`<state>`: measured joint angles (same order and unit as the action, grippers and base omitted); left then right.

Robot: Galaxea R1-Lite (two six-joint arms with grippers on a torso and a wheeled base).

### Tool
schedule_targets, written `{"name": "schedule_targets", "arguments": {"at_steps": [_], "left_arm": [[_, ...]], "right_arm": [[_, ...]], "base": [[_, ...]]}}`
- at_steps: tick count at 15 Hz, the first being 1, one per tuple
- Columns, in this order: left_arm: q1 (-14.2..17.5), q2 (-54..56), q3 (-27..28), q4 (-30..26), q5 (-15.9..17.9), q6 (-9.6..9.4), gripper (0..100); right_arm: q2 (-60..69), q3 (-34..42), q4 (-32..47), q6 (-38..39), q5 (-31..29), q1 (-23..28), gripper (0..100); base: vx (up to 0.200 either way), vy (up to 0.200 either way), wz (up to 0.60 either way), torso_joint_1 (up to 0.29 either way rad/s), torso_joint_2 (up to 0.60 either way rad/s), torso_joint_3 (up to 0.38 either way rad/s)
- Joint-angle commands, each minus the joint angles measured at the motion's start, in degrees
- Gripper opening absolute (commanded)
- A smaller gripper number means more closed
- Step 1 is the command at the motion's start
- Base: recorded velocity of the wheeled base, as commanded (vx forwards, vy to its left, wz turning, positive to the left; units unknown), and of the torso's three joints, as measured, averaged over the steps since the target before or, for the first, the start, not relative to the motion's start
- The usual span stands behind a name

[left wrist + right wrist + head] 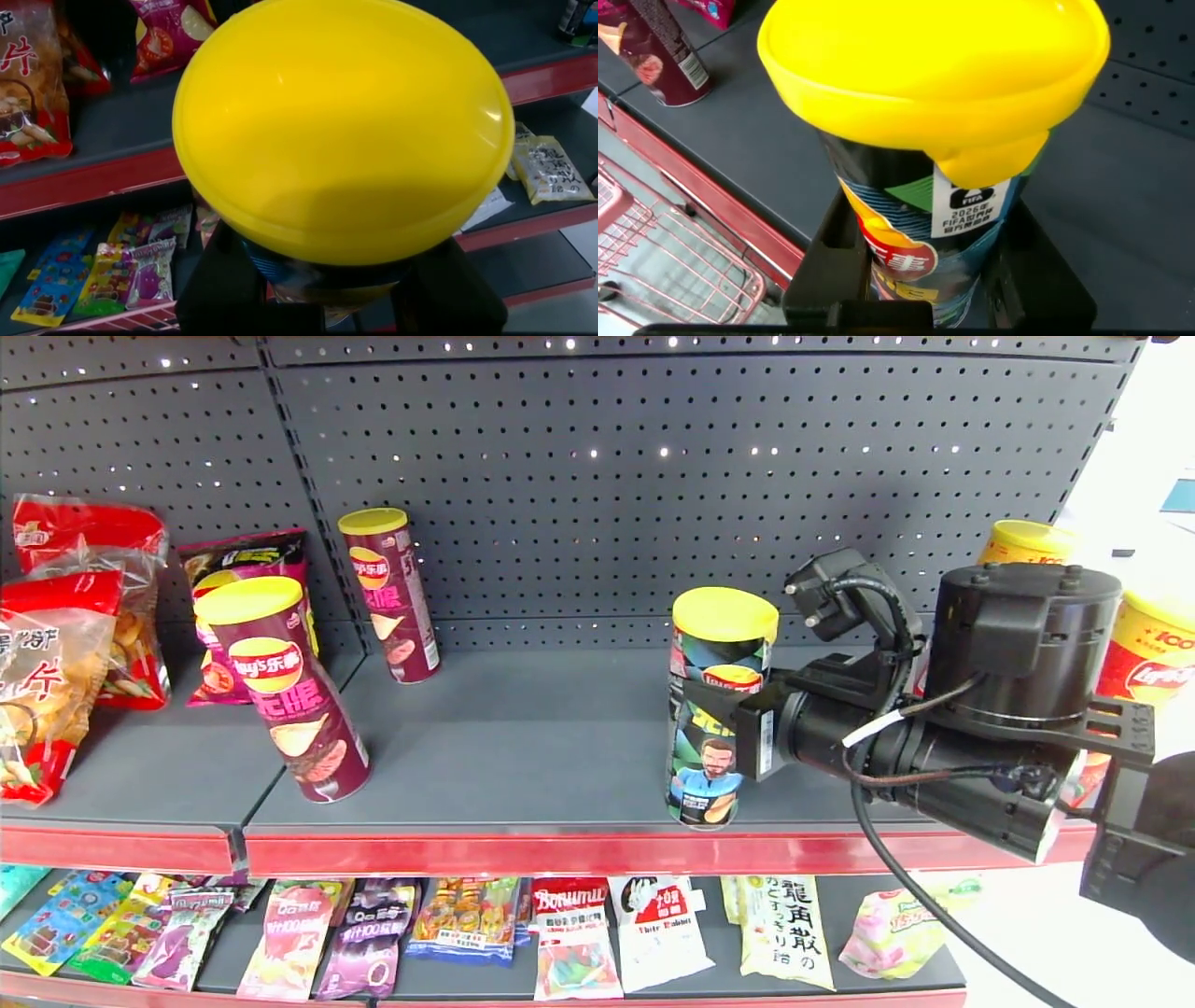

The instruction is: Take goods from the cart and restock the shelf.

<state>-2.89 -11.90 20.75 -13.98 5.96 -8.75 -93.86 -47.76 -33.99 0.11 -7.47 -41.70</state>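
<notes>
Right pincer (714, 709), horizontal, around upright can (724, 644).

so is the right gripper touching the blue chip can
Touching. Right wrist view shows the right gripper pressed against both sides of the blue chip can.

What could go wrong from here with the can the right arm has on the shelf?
1. The can in the right gripper is close to the red front edge of the shelf. Released there, a nudge as the fingers pull away might tip it off.
2. The left gripper holds a second can. Bringing it in beside the first could knock that tall, narrow can over.
</notes>
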Motion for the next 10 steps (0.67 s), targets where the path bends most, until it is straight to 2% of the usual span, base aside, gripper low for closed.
{"name": "schedule_targets", "arguments": {"at_steps": [1, 3, 4, 10], "left_arm": [[0.0, -0.1, -0.1, 0.0, 0.0, 0.05, 0], [0.0, -0.1, -0.4, 0.0, 0.0, 0.05, 0], [0.0, -0.1, -0.5, 0.0, 0.0, 0.05, 0], [0.0, 0.0, -0.8, 0.0, 0.0, -0.04, 0]], "right_arm": [[-0.3, 0.0, 0.2, 0.0, 0.0, 0.0, 0], [-0.3, 0.2, 0.2, -0.1, -0.1, 0.0, 0], [-0.4, 0.3, 0.2, -0.1, -0.3, 0.0, 100], [0.3, 0.3, 0.2, -0.1, -2.0, -0.1, 100]], "base": [[0.0, 0.0, 0.0, 0.0, 0.0, 0.0], [0.0, 0.0, 0.0, 0.0, 0.0, 0.0], [0.0, 0.0, 0.0, 0.0, 0.0, 0.0], [0.0, 0.0, 0.0, 0.0, 0.0, 0.0]]}}
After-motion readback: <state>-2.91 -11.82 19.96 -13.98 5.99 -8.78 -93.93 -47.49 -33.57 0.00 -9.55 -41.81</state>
